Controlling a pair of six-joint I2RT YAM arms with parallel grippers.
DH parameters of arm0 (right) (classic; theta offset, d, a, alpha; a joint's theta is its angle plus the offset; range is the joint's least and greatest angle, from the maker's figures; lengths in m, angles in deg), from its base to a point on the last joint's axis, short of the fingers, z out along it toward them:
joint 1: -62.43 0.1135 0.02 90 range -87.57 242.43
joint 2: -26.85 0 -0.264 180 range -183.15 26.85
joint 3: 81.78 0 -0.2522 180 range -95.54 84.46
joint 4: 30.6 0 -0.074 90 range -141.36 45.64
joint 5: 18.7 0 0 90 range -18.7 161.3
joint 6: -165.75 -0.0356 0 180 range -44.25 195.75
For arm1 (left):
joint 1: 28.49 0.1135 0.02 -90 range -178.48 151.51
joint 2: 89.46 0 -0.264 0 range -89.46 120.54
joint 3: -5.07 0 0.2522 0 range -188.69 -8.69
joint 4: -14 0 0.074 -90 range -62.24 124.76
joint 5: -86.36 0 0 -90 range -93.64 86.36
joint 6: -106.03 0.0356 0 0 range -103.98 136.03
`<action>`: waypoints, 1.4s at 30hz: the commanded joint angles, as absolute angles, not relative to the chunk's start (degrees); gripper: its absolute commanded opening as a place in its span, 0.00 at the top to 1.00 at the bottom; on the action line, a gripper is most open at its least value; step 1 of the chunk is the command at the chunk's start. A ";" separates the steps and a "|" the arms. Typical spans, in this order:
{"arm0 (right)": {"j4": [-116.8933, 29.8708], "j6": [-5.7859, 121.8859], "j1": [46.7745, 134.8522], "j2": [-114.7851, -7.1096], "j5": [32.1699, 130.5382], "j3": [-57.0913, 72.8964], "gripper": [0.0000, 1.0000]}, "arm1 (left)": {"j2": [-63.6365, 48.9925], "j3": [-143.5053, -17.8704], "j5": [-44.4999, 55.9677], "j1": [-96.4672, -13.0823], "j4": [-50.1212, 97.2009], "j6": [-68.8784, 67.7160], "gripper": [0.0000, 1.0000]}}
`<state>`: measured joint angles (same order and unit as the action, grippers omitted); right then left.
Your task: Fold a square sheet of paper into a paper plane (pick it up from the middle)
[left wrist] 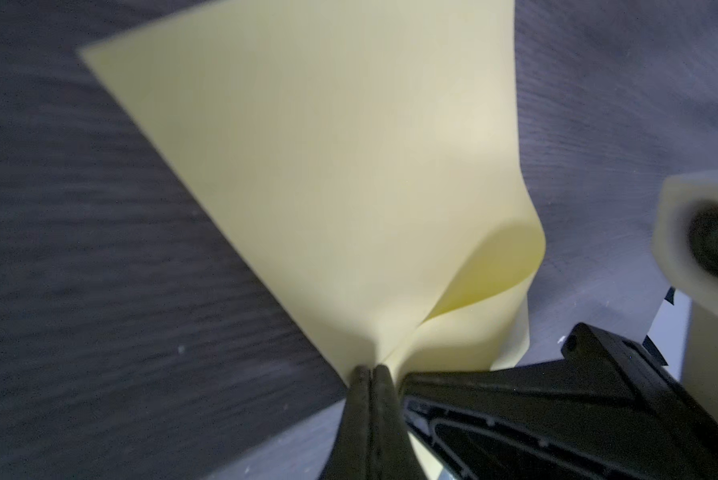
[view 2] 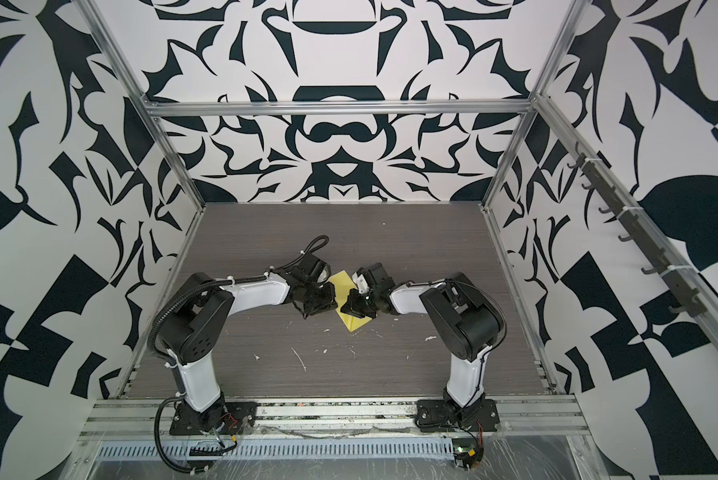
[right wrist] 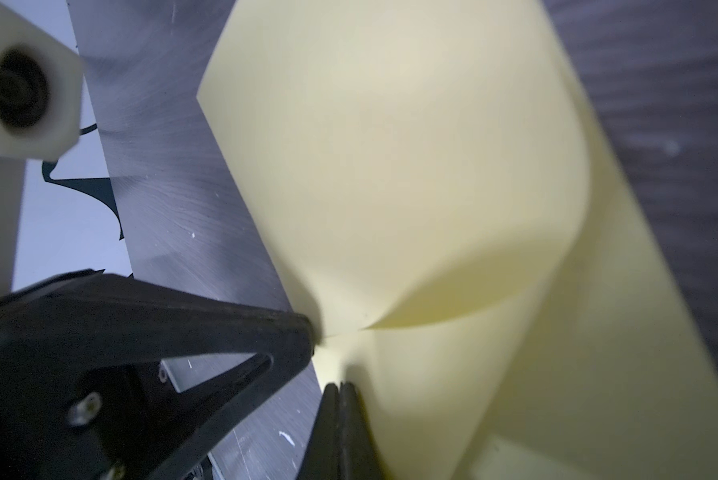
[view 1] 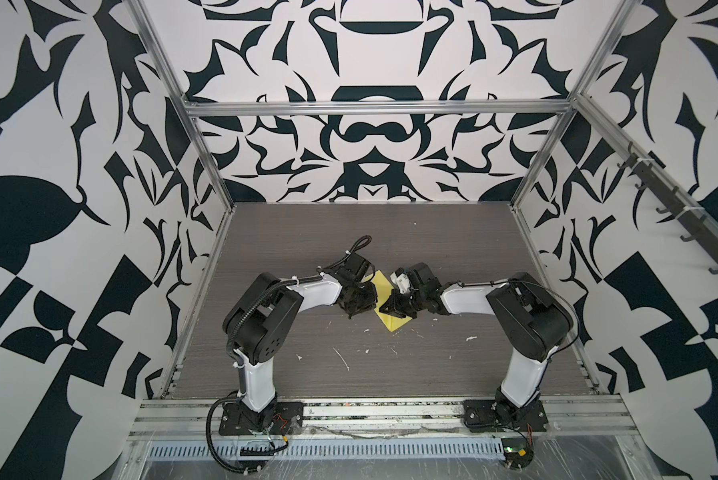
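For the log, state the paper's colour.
The paper is pale yellow, clearest in the left wrist view.

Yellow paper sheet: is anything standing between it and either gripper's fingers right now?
Nothing visible does. The left gripper and the right gripper are both shut directly on the yellow paper sheet.

The square sheet of paper (view 1: 392, 323) is found over the middle of the table (view 1: 299, 232), directly between the left gripper (left wrist: 372, 371) and the right gripper (right wrist: 340, 387). It is pinched by both, their tips just beside each other, and is spread behind and before them.
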<state>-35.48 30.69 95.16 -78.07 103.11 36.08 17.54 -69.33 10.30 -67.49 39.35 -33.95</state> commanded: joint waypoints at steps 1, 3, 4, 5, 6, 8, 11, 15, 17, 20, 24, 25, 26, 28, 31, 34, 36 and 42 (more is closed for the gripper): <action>-40.13 31.58 95.24 -77.79 100.24 34.97 1.00 | 21.64 -68.47 6.86 -68.21 44.63 -33.05 1.00; -40.30 31.45 95.29 -78.47 100.00 34.97 1.00 | 21.48 -68.92 7.06 -68.26 44.62 -32.88 1.00; -40.48 31.41 95.29 -78.60 99.93 34.97 1.00 | 21.26 -69.45 7.25 -68.26 44.63 -32.78 1.00; -40.78 31.45 95.22 -78.80 99.80 35.01 1.00 | 21.05 -69.92 7.59 -68.23 44.63 -32.51 1.00; -41.14 31.44 95.29 -78.98 99.60 35.03 1.00 | 20.68 -70.73 8.10 -68.22 44.54 -32.34 1.00; -41.60 31.50 95.28 -79.19 99.34 35.15 1.00 | 20.08 -72.29 8.93 -68.22 44.43 -31.88 1.00; -42.15 31.61 95.27 -79.57 98.76 35.41 1.00 | 18.29 -73.37 10.73 -68.21 42.70 -31.78 1.00; -42.25 31.47 95.22 -80.00 98.23 35.17 1.00 | 16.39 -72.39 11.19 -68.21 41.08 -32.44 1.00; -42.08 31.52 95.24 -80.33 98.28 35.06 1.00 | 16.33 -71.40 11.02 -68.20 40.84 -32.83 1.00; -41.86 31.36 95.22 -80.75 98.30 34.80 1.00 | 17.18 -70.30 11.04 -68.21 40.85 -33.30 1.00; -41.81 31.28 95.21 -80.68 98.31 34.96 1.00 | 17.64 -69.32 10.79 -68.22 40.77 -33.56 1.00; -41.81 31.28 95.19 -80.64 98.44 34.81 1.00 | 17.67 -69.25 10.80 -68.21 40.82 -33.55 1.00; -41.73 31.28 95.19 -80.64 98.42 34.80 1.00 | 17.80 -69.18 10.65 -68.22 41.00 -33.33 1.00; -41.72 31.19 95.21 -80.39 98.63 34.72 1.00 | 18.09 -69.01 10.56 -68.30 41.33 -32.89 1.00; -40.70 30.97 95.13 -79.07 99.93 35.06 1.00 | 18.91 -68.65 9.08 -68.27 42.70 -32.00 1.00; -40.75 31.00 94.86 -76.00 100.28 35.88 1.00 | 19.54 -67.73 7.13 -68.27 43.80 -31.37 1.00; -41.86 31.34 94.77 -74.43 100.22 36.45 1.00 | 19.99 -67.49 6.45 -68.21 44.17 -31.17 1.00; -42.05 30.83 94.80 -72.54 103.12 39.13 1.00 | 21.19 -67.79 5.99 -68.21 44.11 -30.96 1.00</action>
<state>-40.39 30.76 95.01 -74.66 102.22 37.93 18.10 -70.16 10.27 -68.04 39.53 -31.85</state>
